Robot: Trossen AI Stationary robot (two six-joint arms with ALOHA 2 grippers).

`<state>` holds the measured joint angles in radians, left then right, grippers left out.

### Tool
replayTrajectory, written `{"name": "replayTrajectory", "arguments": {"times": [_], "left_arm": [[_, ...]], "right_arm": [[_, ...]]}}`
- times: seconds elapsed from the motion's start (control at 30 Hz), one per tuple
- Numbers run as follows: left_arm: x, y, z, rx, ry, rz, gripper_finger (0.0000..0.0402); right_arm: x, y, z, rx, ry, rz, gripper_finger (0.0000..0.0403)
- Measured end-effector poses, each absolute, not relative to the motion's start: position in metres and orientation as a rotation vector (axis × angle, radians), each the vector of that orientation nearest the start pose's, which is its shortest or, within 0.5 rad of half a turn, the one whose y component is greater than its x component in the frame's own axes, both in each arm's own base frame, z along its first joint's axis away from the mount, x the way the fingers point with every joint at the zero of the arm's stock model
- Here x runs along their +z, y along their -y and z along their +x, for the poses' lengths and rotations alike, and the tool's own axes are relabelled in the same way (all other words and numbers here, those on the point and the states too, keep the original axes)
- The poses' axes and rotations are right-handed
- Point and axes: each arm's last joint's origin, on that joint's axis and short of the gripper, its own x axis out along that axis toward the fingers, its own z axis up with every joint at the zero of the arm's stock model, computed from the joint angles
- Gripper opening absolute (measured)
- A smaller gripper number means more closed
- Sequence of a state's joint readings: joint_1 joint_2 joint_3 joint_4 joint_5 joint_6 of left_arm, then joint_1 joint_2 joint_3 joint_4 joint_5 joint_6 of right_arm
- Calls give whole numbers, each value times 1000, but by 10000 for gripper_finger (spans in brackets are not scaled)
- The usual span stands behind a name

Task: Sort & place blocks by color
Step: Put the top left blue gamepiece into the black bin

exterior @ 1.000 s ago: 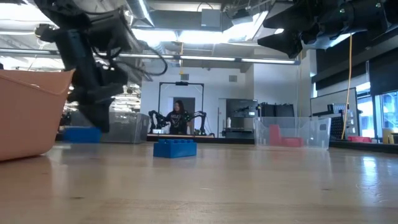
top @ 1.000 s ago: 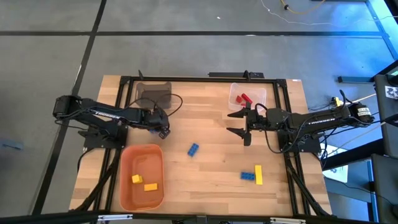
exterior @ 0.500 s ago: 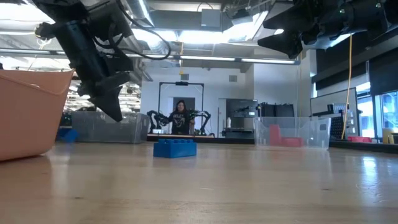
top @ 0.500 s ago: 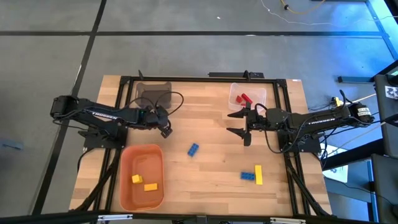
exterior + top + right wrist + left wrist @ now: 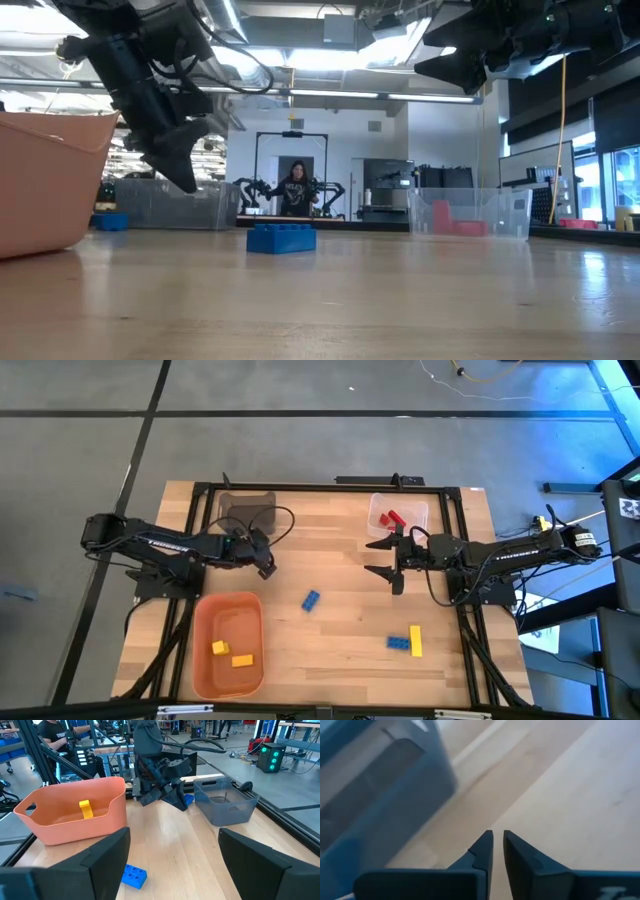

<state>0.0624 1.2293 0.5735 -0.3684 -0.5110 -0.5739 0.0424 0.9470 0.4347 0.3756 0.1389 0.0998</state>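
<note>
Two arms are set over a pale wooden tabletop (image 5: 340, 610) framed by black rails, with grey floor around it; a lit workshop with a seated person (image 5: 296, 186) is seen beyond in the low view. Places are given from the orange bin (image 5: 228, 644). Two yellow blocks (image 5: 231, 653) lie inside it. A small blue block (image 5: 311, 600) with studs lies on bare wood to its right, its long axis diagonal. Farther right, a blue and a yellow block (image 5: 407, 641) are found touching, the yellow one running lengthwise toward the front edge. Red blocks (image 5: 393, 518) are held in the clear bin (image 5: 398, 514) far beyond it. The grey bin (image 5: 247, 510) stands behind it. The left end effector (image 5: 265, 565) hangs just behind the orange bin, fingers nearly closed, empty. The right end effector (image 5: 384, 557) is spread wide, empty.
</note>
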Motion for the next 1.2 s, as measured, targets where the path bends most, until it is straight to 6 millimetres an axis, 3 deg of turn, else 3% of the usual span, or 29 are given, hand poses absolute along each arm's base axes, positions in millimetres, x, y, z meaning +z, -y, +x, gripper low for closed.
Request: {"name": "replayTrajectory", "arguments": {"times": [0.5, 0.93, 1.2], "left_arm": [[165, -29, 176, 1070, -987, -231, 169], [163, -34, 169, 1165, -998, -332, 176], [144, -40, 153, 1207, -1063, -359, 176]], "right_arm": [[236, -5, 204, -104, -143, 87, 303], [236, -5, 204, -105, -142, 113, 303], [236, -5, 204, -106, -142, 112, 303]]}}
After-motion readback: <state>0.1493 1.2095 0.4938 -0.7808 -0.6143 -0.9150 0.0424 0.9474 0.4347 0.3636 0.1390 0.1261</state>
